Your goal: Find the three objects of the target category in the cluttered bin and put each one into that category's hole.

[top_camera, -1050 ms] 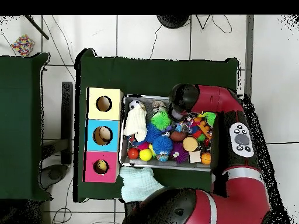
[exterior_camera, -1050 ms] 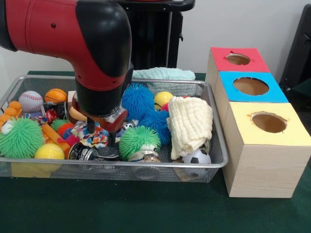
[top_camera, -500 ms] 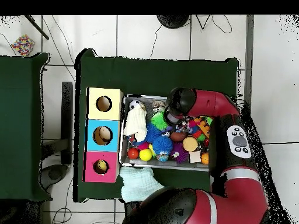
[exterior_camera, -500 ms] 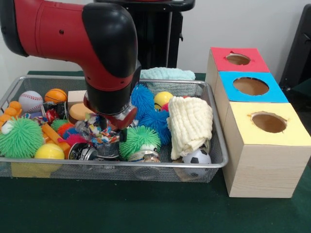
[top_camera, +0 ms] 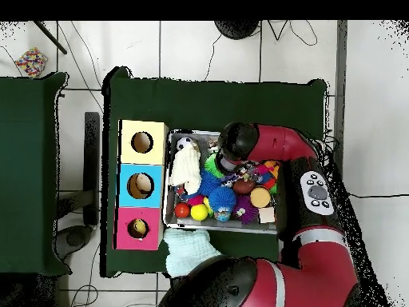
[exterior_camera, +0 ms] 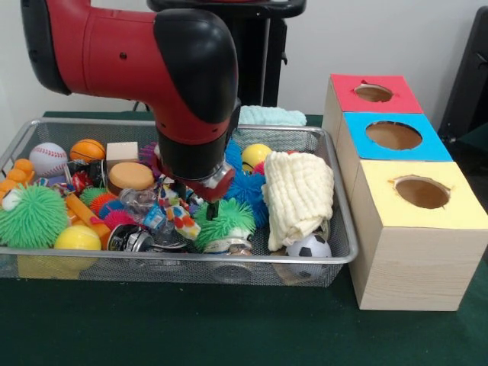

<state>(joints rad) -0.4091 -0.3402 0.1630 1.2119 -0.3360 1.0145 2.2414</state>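
Green cloth (exterior_camera: 229, 328) covered the table, and nearest on it sat the wire-mesh bin (exterior_camera: 175, 259) with the three-hole box just to its right, the yellow hole (exterior_camera: 422, 192) in front, the blue hole (exterior_camera: 393, 135) behind it and the red hole (exterior_camera: 373, 93) farthest. Along the bin's front rim lay a yellow ball (exterior_camera: 76, 238), a green spiky ball (exterior_camera: 32, 216), a second green spiky ball (exterior_camera: 227, 219) and a small soccer ball (exterior_camera: 309, 246). A cream folded cloth (exterior_camera: 299, 194) draped over the right end. My gripper (exterior_camera: 192, 200) hung low over the middle of the bin with a multicoloured patterned fabric piece (exterior_camera: 177, 216) dangling at its tips; I could not tell whether the jaws were clamped on it. Behind that sat a tan round block (exterior_camera: 131, 176), blue spiky balls (exterior_camera: 245, 188), a baseball (exterior_camera: 48, 158) and a small basketball (exterior_camera: 87, 149). Beyond the bin's far rim lay a mint towel (exterior_camera: 272, 116).
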